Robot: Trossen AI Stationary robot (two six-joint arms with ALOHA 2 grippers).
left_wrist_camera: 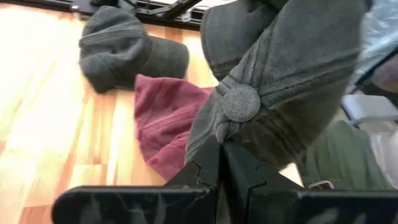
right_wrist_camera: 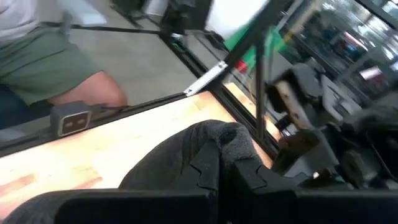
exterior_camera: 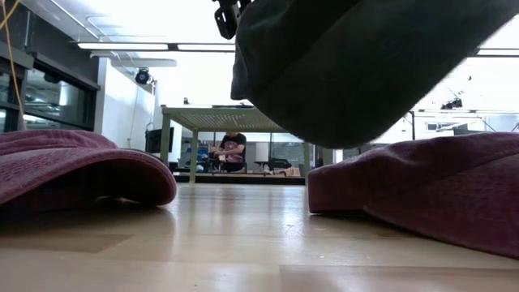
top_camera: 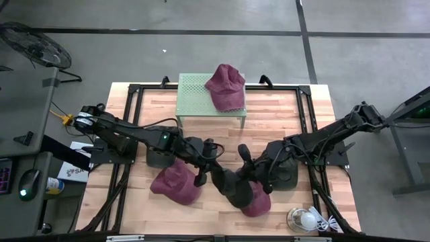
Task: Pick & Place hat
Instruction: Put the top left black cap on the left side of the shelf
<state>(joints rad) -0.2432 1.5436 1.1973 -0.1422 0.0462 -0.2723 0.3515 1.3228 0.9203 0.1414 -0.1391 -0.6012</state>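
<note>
A dark grey hat (top_camera: 234, 187) hangs over the table's near middle, held between both grippers; the low view shows it (exterior_camera: 349, 65) clear of the wood. My left gripper (left_wrist_camera: 221, 155) is shut on it from the left, my right gripper (right_wrist_camera: 219, 163) from the right. One maroon hat (top_camera: 175, 183) lies on the table to the left of it, another (top_camera: 259, 203) lies partly under it. A third maroon hat (top_camera: 225, 86) rests on the green perforated stand (top_camera: 191, 101) at the far middle. My left gripper pinches the grey hat's crown cloth (left_wrist_camera: 219, 132) between its two fingers, just beside the top button (left_wrist_camera: 241, 102). The fingers come slanting down from the table's left. The hat is lifted clear of the table. My right gripper pinches a bunched fold of the grey hat's cloth (right_wrist_camera: 214, 138) between its two fingers, coming nearly level from the table's right. Which part of the hat this is I cannot tell. The cloth rises in a hump above the fingers.
Another grey hat (left_wrist_camera: 130, 50) lies on the wood beyond the held one. A lamp bulb (top_camera: 306, 219) sits at the near right corner. A black frame (top_camera: 134, 91) runs round the table. A person's leg (right_wrist_camera: 56, 74) shows beside the table.
</note>
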